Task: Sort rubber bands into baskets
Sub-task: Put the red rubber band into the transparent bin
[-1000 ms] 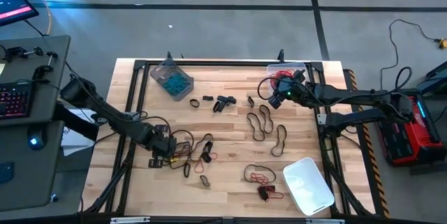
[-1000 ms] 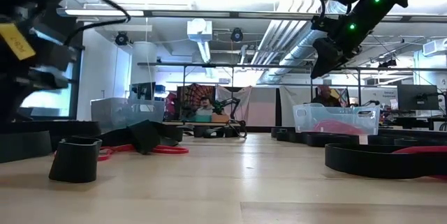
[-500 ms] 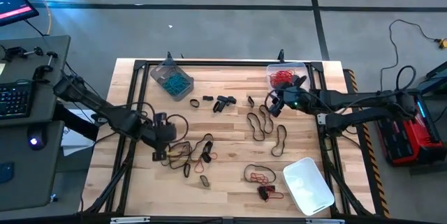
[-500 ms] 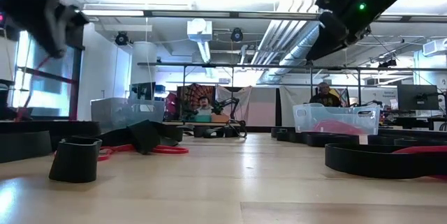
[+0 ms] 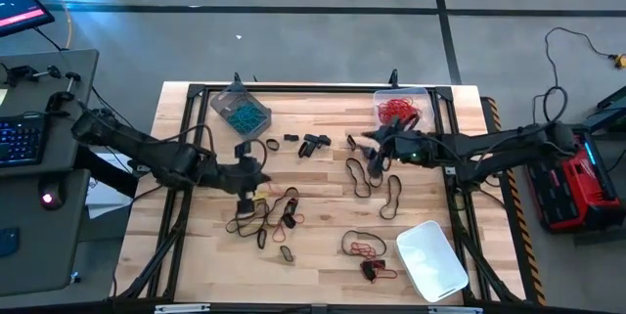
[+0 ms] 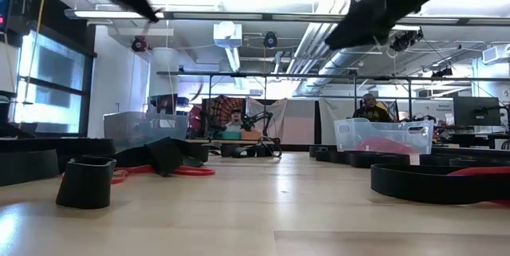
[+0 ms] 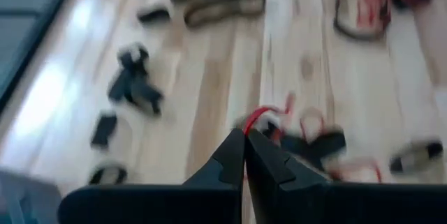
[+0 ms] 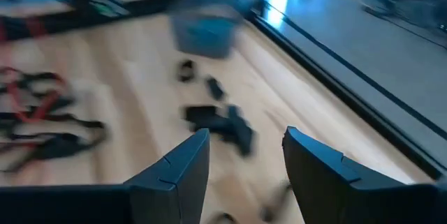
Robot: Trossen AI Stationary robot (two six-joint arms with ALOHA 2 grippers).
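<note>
While the left gripper (image 5: 256, 179) hangs pinched shut on a thin red rubber band (image 7: 260, 116) left of centre, the right gripper (image 5: 377, 145) hovers open and empty right of centre.

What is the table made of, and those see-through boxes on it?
The table looks like pale wood with a smooth finish: long grain lines and plank seams show. The box of red bands looks like clear, glossy plastic, since the bands show through its wall. The box of blue bands seems grey-tinted plastic. The empty box looks whitish, probably plastic too.
</note>
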